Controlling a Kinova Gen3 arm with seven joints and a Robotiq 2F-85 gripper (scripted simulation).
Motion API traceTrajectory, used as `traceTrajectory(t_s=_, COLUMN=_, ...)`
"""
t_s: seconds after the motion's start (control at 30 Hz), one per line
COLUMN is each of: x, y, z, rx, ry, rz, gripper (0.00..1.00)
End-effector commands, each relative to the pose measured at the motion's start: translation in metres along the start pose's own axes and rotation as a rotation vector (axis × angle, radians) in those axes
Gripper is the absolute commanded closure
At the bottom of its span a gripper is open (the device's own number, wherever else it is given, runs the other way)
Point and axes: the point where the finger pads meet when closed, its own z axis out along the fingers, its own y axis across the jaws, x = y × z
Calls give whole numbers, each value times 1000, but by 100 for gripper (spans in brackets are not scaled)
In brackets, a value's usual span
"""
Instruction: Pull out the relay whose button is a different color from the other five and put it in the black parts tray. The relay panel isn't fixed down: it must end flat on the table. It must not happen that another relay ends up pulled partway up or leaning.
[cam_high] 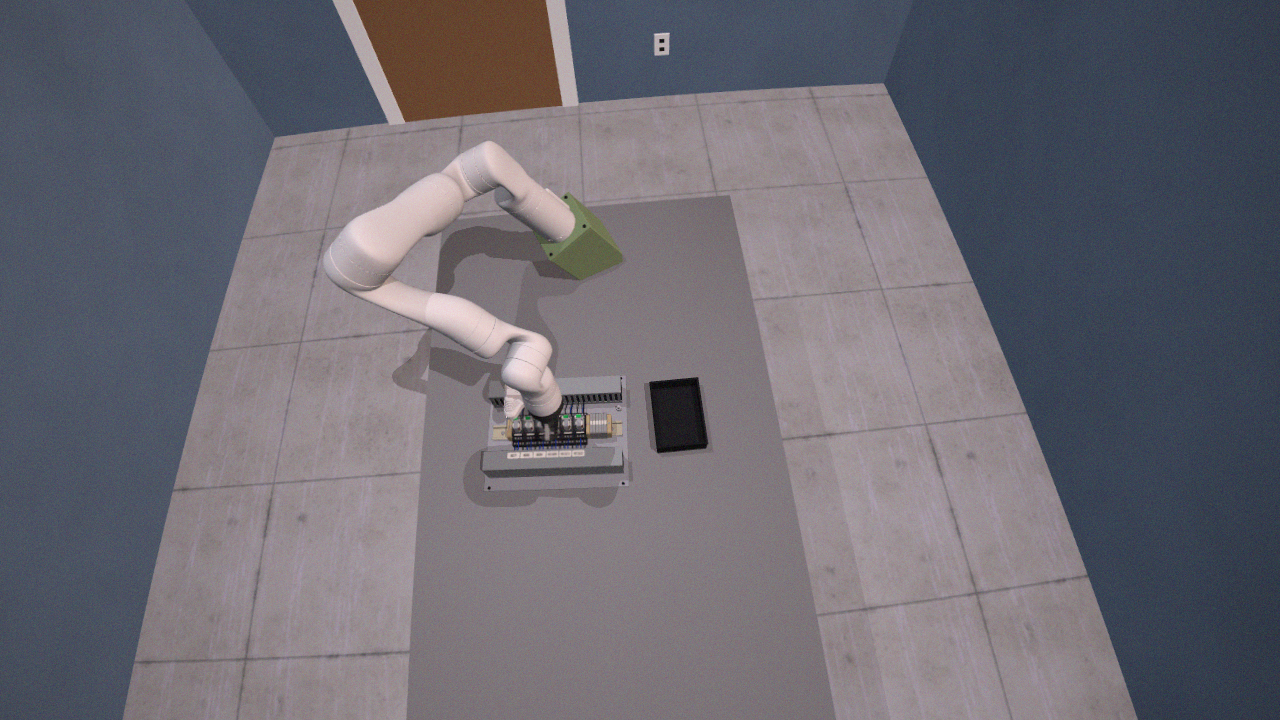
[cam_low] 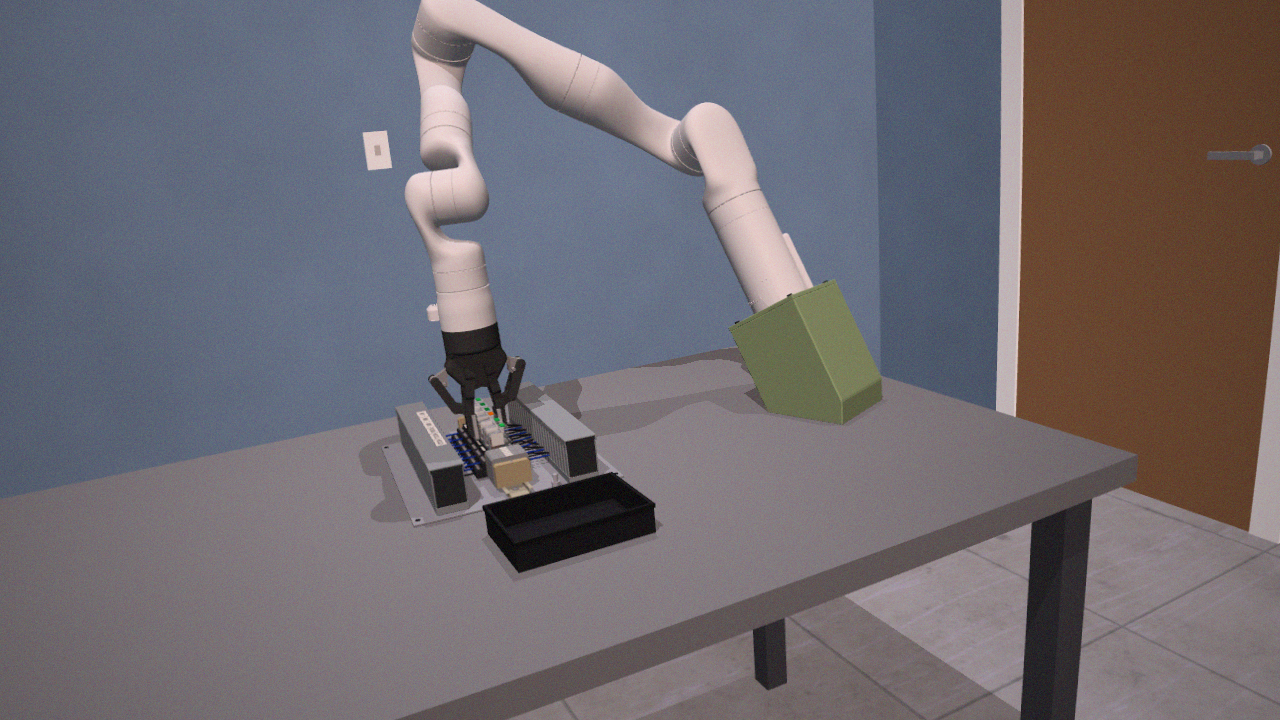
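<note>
The relay panel [cam_high: 559, 435] lies flat on the grey table, with a row of relays along its middle rail; it also shows in the side view [cam_low: 496, 450]. Most relay buttons look green. My gripper [cam_high: 547, 420] points down at a slight tilt into the row and is shut on one relay [cam_low: 484, 414], whose button my fingers hide. The relay sits at rail height in the row. The gripper also shows in the side view [cam_low: 478, 407]. The black parts tray [cam_high: 677, 413] stands just right of the panel and looks empty; it also shows in the side view [cam_low: 570, 520].
The green arm base [cam_high: 581, 237] stands at the far end of the table. Grey cable ducts [cam_low: 431, 453] run along both long sides of the panel and flank my gripper.
</note>
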Motion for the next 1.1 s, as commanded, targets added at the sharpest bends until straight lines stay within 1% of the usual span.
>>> traceTrajectory(t_s=0.0, x=0, y=-1, z=1, rx=-6, ry=-1, rz=-3, gripper=100)
traceTrajectory(t_s=0.27, x=-1, y=-2, z=1, rx=-13, ry=-1, rz=-3, gripper=100)
traceTrajectory(t_s=0.5, x=-1, y=-2, z=0, rx=-34, ry=-1, rz=-3, gripper=100)
traceTrajectory(t_s=0.83, x=-1, y=-2, z=0, rx=-40, ry=-1, rz=-3, gripper=100)
traceTrajectory(t_s=1.07, x=-1, y=-3, z=0, rx=-61, ry=-1, rz=-3, gripper=100)
